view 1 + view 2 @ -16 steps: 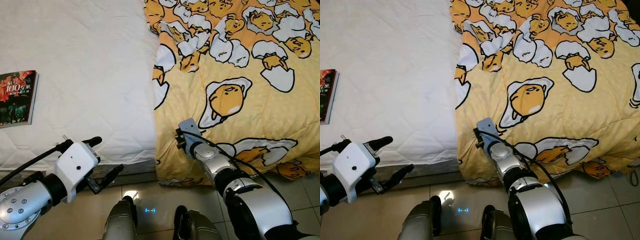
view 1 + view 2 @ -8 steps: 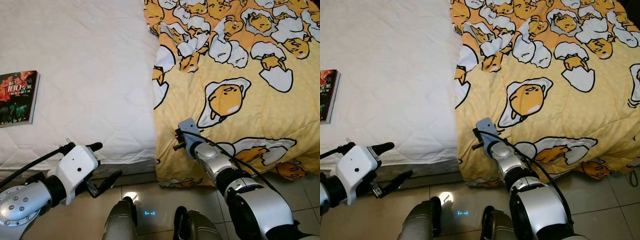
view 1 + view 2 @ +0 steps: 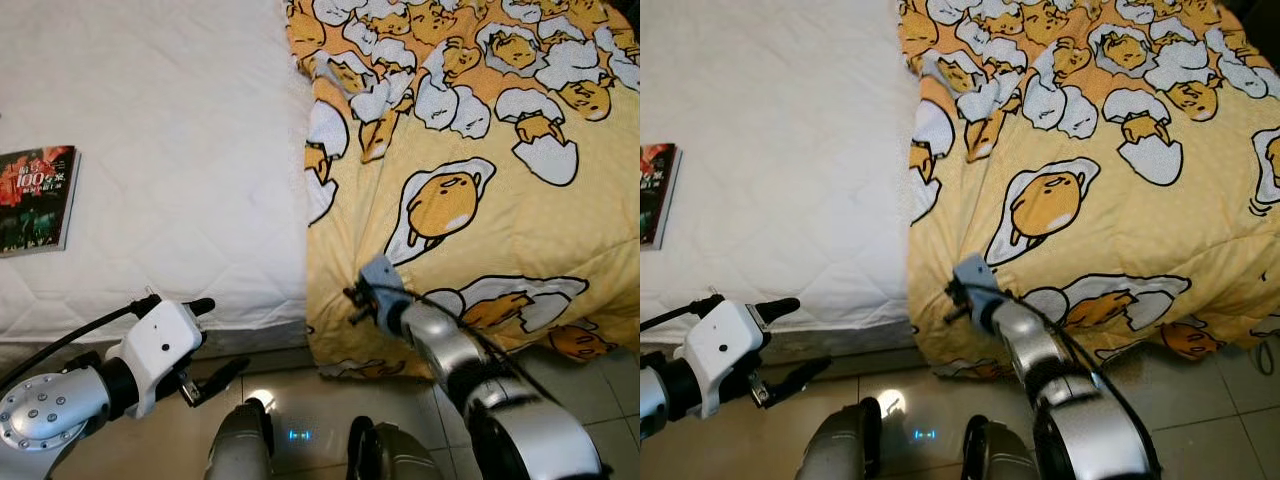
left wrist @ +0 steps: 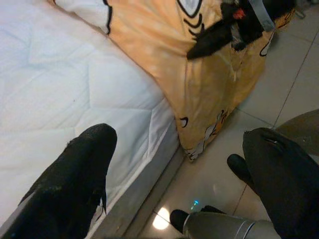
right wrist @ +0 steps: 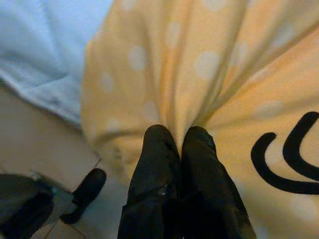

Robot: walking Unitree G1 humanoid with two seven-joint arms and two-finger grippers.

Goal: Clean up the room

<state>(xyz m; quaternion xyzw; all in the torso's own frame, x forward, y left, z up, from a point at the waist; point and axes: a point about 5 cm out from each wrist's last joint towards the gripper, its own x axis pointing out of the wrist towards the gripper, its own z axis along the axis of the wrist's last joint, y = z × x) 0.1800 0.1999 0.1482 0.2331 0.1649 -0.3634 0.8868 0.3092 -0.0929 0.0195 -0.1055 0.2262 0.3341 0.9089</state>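
Right tool [image 5: 179, 144] pinches a fold of the yellow egg-print blanket [image 3: 480, 190], fingers closed on the cloth near the bed's front edge. Blanket covers the bed's right half, 12 to 5 o'clock. Left tool [image 3: 215, 340] open at 8 o'clock, beside the white mattress [image 3: 170, 150]. Book [image 3: 38, 198] at 9 o'clock

Yellow egg-print blanket [image 3: 480, 200] drapes over the white mattress's [image 3: 170, 150] right half.

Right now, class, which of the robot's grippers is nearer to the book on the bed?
Left. The left gripper hangs by the bed's edge, below the book; the right gripper pinches the blanket farther away.
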